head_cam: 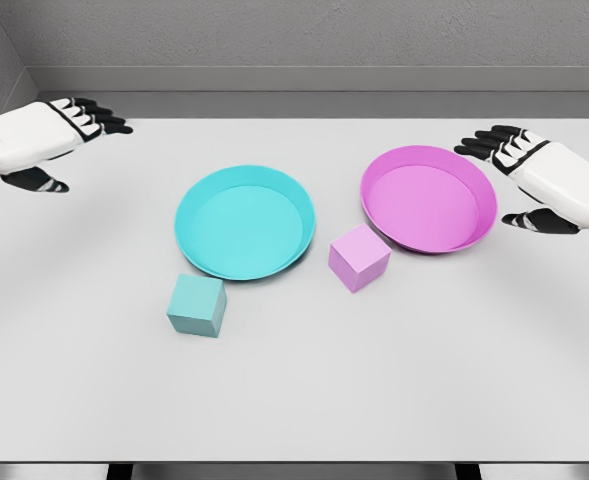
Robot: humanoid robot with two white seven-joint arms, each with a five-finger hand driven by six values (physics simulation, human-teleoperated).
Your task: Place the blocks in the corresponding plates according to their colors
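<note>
Teal block (197,305) sits on the grey table (294,400) just in front of the teal plate (245,222), near its front-left rim but apart from it. Pink block (359,257) is between the two plates, right by the front-left rim of the pink plate (429,198); can't tell if it touches. Both plates empty, so nothing is sorted yet.

Left hand (49,135) hovers at the far left, fingers extended and loosely spread, holding nothing. Right hand (529,170) is at the far right beside the pink plate, also spread and empty.

My read on the step: first reach and grasp. Suggest left takes teal, right takes pink, since each is the nearer side. Come down from above, thumb and fingers on opposite flat faces. Pink block is rotated, so align the wrist to it. Lift clear of the rim before moving over, then release low at the plate's centre. Risk: the right hand clips the pink rim on approach.
</note>
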